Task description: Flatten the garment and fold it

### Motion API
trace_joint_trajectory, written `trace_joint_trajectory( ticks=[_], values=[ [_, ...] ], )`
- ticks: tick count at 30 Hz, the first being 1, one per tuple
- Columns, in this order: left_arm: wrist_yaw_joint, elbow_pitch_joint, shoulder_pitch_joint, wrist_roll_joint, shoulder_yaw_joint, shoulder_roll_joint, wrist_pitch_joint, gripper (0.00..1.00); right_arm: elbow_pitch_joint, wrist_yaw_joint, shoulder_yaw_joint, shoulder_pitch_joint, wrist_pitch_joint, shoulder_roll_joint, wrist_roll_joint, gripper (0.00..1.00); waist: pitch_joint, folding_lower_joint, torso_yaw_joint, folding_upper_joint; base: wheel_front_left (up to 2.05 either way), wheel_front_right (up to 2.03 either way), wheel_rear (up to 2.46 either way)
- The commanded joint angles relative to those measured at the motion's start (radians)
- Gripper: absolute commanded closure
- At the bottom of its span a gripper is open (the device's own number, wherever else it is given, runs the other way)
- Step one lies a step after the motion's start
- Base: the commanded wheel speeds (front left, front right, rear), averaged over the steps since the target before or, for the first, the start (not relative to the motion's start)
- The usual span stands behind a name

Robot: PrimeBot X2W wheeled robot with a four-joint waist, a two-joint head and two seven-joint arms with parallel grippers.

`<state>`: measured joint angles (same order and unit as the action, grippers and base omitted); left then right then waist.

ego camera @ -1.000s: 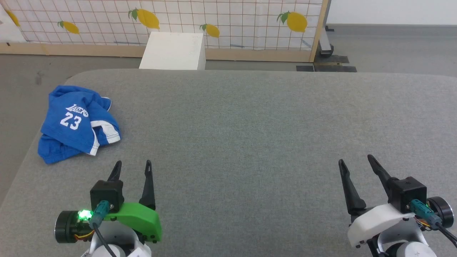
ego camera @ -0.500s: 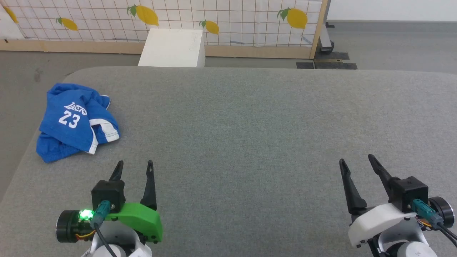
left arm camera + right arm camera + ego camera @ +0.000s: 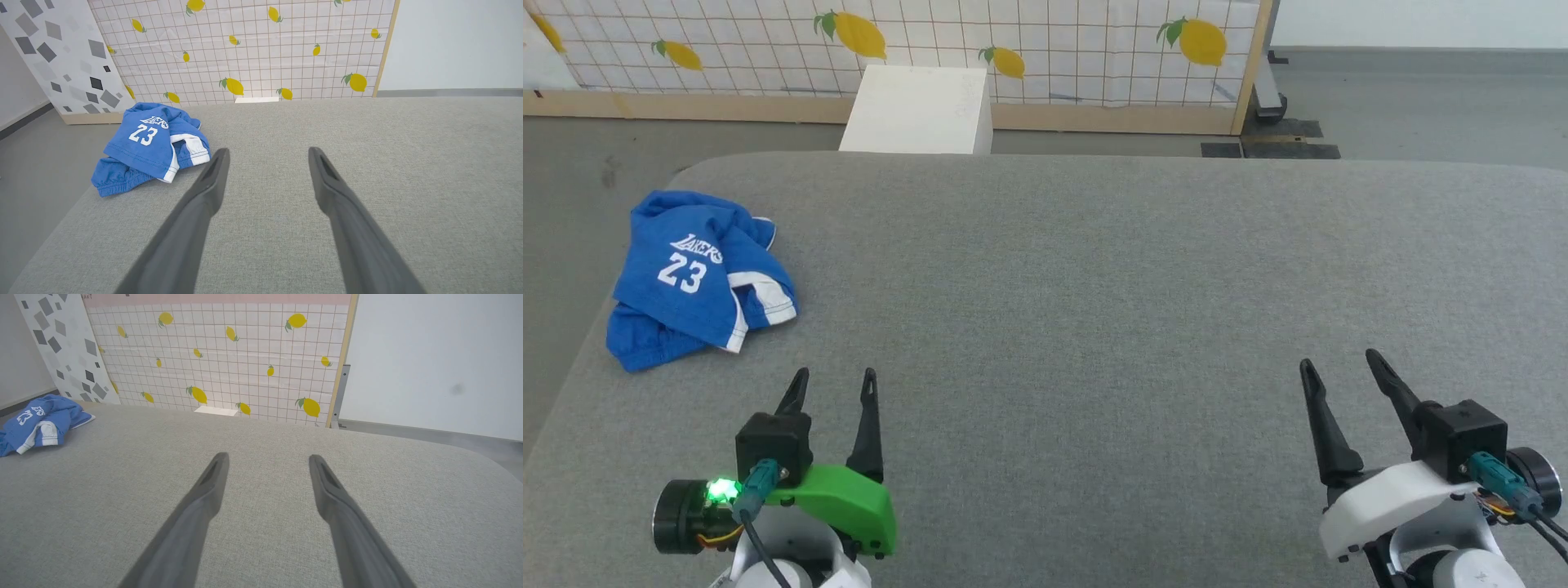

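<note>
The garment [image 3: 690, 278], bright blue shorts with white trim and a white "LAKERS 23" print, lies crumpled at the far left edge of the grey padded table [image 3: 1094, 286]. It also shows in the left wrist view as the blue heap [image 3: 149, 145] and at the left edge of the right wrist view [image 3: 39, 422]. My left gripper [image 3: 836, 377] hovers open near the front of the table, a short way right of and nearer than the garment, nothing between its fingers [image 3: 208, 183]. My right gripper [image 3: 1339, 361] stands open over the table's front right, empty.
A white box [image 3: 919, 110] stands on the floor behind the table. A lemon-patterned grid panel [image 3: 1045, 41] with a wooden frame runs along the back. The table's left edge drops to grey floor [image 3: 564, 204] right beside the garment.
The head camera tilted slightly, so the whole scene shifted a little. Both grippers stay open and almost still; the garment has not moved on the table.
</note>
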<state>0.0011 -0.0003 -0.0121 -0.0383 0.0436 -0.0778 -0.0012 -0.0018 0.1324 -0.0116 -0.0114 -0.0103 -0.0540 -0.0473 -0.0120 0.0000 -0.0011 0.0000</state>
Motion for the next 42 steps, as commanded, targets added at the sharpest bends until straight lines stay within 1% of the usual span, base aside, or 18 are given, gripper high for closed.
trace_joint_trajectory(
  ticks=[1,10,19,23,42],
  values=[
    [0.003,0.002,0.005,-0.010,0.002,-0.011,-0.001,0.00,0.002,-0.001,-0.001,0.017,-0.006,0.002,-0.010,0.00,0.001,0.0000,0.000,0.0000,0.00,0.00,0.00],
    [0.004,0.000,0.005,-0.018,0.013,-0.020,0.004,0.00,0.004,-0.001,0.005,0.016,-0.005,0.002,-0.020,0.00,0.001,0.0000,0.010,0.0000,0.00,0.00,0.00],
    [0.010,0.005,0.003,-0.023,0.018,-0.035,0.010,0.00,-0.001,-0.001,0.024,0.004,0.007,0.003,-0.018,0.00,0.007,0.0000,0.060,0.0000,0.00,0.00,0.00],
    [0.013,0.009,-0.002,-0.022,0.025,-0.039,0.010,0.00,-0.005,-0.001,0.030,-0.006,0.014,0.003,-0.030,0.00,0.013,0.0000,0.101,0.0000,0.00,0.00,0.00],
    [0.041,0.044,-0.029,-0.017,0.053,-0.066,-0.001,0.00,-0.039,-0.002,0.077,-0.049,0.041,-0.009,-0.079,0.00,0.029,0.0000,0.337,0.0000,0.00,0.00,0.00]
  ],
)
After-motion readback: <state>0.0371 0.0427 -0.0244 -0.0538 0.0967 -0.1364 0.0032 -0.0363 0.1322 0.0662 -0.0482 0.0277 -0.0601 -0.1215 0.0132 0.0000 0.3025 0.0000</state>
